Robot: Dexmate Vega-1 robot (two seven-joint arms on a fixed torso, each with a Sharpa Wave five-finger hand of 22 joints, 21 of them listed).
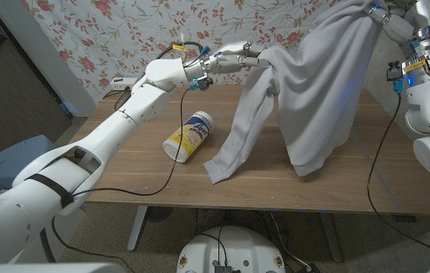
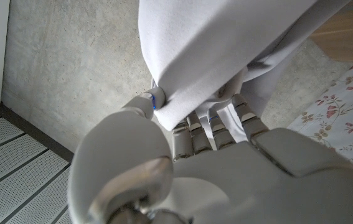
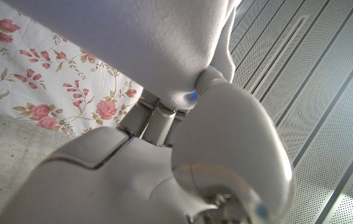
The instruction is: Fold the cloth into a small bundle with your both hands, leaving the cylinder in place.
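Head view: white cloth (image 1: 306,91) raised at upper right of frame, lower ends trailing on wooden table (image 1: 123,178); left hand (image 1: 233,58) clamped on one corner at upper centre, right hand (image 1: 385,17) clamped on the other at top right; cylinder (image 1: 188,136) lying on its side at centre-left, beside the cloth. Left wrist view: fingers (image 2: 226,127) closed on cloth fold. Right wrist view: right hand pinching cloth edge (image 3: 164,56), floral wall covering (image 3: 51,87) behind.

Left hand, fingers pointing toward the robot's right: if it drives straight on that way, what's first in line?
The pale grey cloth that the left hand already grips; the fingers are in its folds. Beyond the hanging cloth, probably the right hand holding its other corner, though depth is unclear.
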